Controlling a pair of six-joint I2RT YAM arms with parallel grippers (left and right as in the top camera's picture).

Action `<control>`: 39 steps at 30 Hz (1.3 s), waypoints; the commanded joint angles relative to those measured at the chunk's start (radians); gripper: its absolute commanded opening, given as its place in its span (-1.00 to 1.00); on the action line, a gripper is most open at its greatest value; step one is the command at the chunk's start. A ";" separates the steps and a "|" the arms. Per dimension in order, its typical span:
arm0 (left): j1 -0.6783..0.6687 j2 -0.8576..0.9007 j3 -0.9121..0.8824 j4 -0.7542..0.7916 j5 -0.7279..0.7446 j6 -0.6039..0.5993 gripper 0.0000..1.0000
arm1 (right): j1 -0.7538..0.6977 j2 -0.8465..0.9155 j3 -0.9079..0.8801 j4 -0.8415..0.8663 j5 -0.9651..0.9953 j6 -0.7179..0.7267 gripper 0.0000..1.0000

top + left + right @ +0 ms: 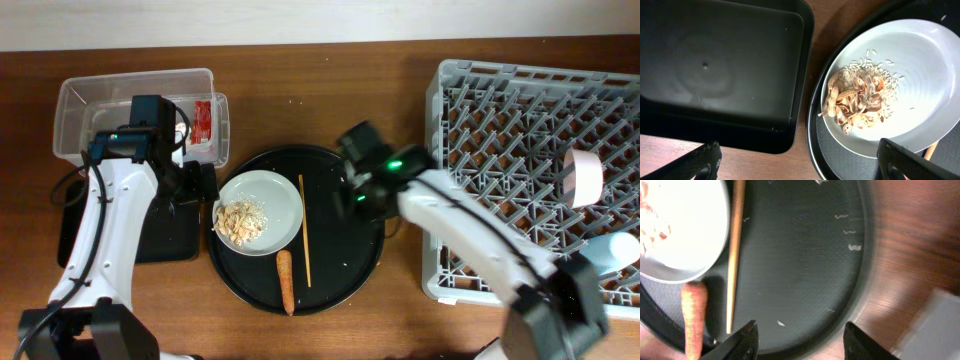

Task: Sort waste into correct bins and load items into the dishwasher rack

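The carrot lay on the near part of the round tray, its long axis running from near edge to far edge in the overhead view. Its thick end pointed toward the plate and its taper toward the tray's near rim. Just beside it, the chopsticks lay almost parallel as one thin line, along the plate's edge and reaching past the carrot's thick end. The plate sat on the same tray and carried a heap of beige scraps on the side nearest the black tray.

The left end effector hung with its fingers spread wide, holding nothing, over the gap where the black tray met the round tray's rim. The right end effector was also parted and empty. It hung above bare tray surface near the chopsticks' lower end, apart from the carrot.

A red wrapper showed at the end of the clear tub nearest the round tray. To the other side stood the grey rack, with a white bowl tipped on its side among the pegs and a pale blue cup below it by the rack's outer edge.

Everything rested on a dark brown wooden tabletop, with a pale strip along its far edge.
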 commanded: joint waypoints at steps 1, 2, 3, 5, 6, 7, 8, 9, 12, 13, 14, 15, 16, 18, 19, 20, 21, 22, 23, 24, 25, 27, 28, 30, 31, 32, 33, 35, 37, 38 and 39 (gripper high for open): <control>0.001 -0.021 0.003 0.000 0.011 -0.002 0.98 | 0.109 0.121 0.011 0.051 -0.006 0.060 0.08; 0.001 -0.021 0.003 0.000 0.011 -0.002 0.98 | 0.141 0.171 0.011 0.076 -0.006 0.100 0.08; 0.001 -0.021 0.003 0.000 0.011 -0.002 0.98 | 0.161 0.208 0.011 0.098 -0.006 0.135 0.07; 0.001 -0.021 0.003 0.001 0.011 -0.003 0.98 | 0.187 0.248 0.011 0.133 -0.007 0.164 0.07; 0.001 -0.021 0.003 0.001 0.011 -0.002 0.98 | 0.198 0.258 0.011 0.147 -0.006 0.164 0.07; 0.001 -0.021 0.003 0.002 0.011 -0.002 0.98 | 0.218 0.277 0.011 0.176 0.000 0.185 0.07; 0.001 -0.021 0.003 0.003 0.011 -0.002 0.98 | 0.227 0.285 0.011 0.187 0.008 0.221 0.07; 0.001 -0.021 0.003 0.002 0.011 -0.002 0.98 | 0.230 0.287 0.011 0.188 0.047 0.265 0.07; 0.001 -0.021 0.003 0.003 0.011 -0.003 0.98 | 0.230 0.305 0.011 0.192 0.085 0.299 0.06; 0.001 -0.021 0.003 0.003 0.011 -0.002 0.98 | 0.230 0.325 0.011 0.187 0.085 0.321 0.06; 0.001 -0.021 0.003 0.003 0.011 -0.002 0.98 | 0.230 0.345 0.011 0.187 0.085 0.332 0.05; 0.001 -0.021 0.003 0.003 0.011 -0.002 0.98 | 0.230 0.364 0.011 0.187 0.079 0.347 -0.03; 0.001 -0.021 0.003 0.003 0.011 -0.002 0.98 | 0.230 0.364 0.011 0.185 0.078 0.363 -0.14; 0.001 -0.021 0.003 0.003 0.011 -0.002 0.98 | 0.230 0.364 0.011 0.184 0.077 0.365 -0.35; 0.001 -0.021 0.003 0.003 0.011 -0.002 0.98 | 0.230 0.364 0.011 0.183 0.077 0.365 -0.46; 0.001 -0.021 0.003 0.003 0.011 -0.002 0.98 | 0.230 0.364 0.011 0.183 0.072 0.365 -0.56; 0.001 -0.021 0.003 0.003 0.011 -0.002 0.98 | 0.230 0.364 0.011 0.183 0.066 0.365 -0.66; 0.001 -0.021 0.003 0.003 0.011 -0.002 0.98 | 0.230 0.364 0.011 0.183 0.058 0.365 -0.75; 0.001 -0.021 0.003 0.003 0.011 -0.002 0.98 | 0.230 0.363 0.011 0.182 0.050 0.365 -0.83; 0.001 -0.021 0.003 0.003 0.011 -0.002 0.98 | 0.230 0.362 0.011 0.177 0.051 0.365 -0.90; 0.001 -0.021 0.003 0.002 0.011 -0.002 0.98 | 0.228 0.354 0.014 0.163 0.051 0.364 -0.91; 0.001 -0.021 0.003 0.000 0.011 -0.002 0.98 | 0.203 0.313 0.019 0.129 0.055 0.360 -0.92; 0.001 -0.021 0.003 0.000 0.011 -0.002 0.98 | 0.178 0.268 0.023 0.105 0.056 0.329 -0.91; 0.001 -0.021 0.003 0.001 0.011 -0.002 0.98 | 0.111 0.147 0.027 0.060 0.063 0.261 -0.91; 0.001 -0.021 0.003 0.001 0.011 -0.002 0.98 | 0.078 0.087 0.027 0.041 0.063 0.217 -0.91; 0.001 -0.021 0.003 0.001 0.011 -0.003 0.98 | 0.043 0.028 0.027 0.017 0.063 0.174 -0.92; 0.001 -0.021 0.003 0.000 0.011 -0.003 0.98 | -0.010 -0.047 0.027 -0.022 0.063 0.122 -0.92; 0.001 -0.021 0.003 0.001 0.011 -0.003 0.98 | -0.193 -0.203 0.027 -0.146 0.063 -0.005 -0.92; 0.001 -0.021 0.003 0.002 0.019 -0.003 0.98 | -0.315 -0.221 0.027 -0.206 0.063 -0.068 -0.92; 0.001 -0.021 0.003 0.003 0.019 -0.003 0.98 | -0.379 -0.216 0.021 -0.221 0.063 -0.086 -0.92; 0.001 -0.021 0.003 0.003 0.022 -0.003 0.98 | -0.425 -0.210 0.010 -0.222 0.062 -0.102 -0.92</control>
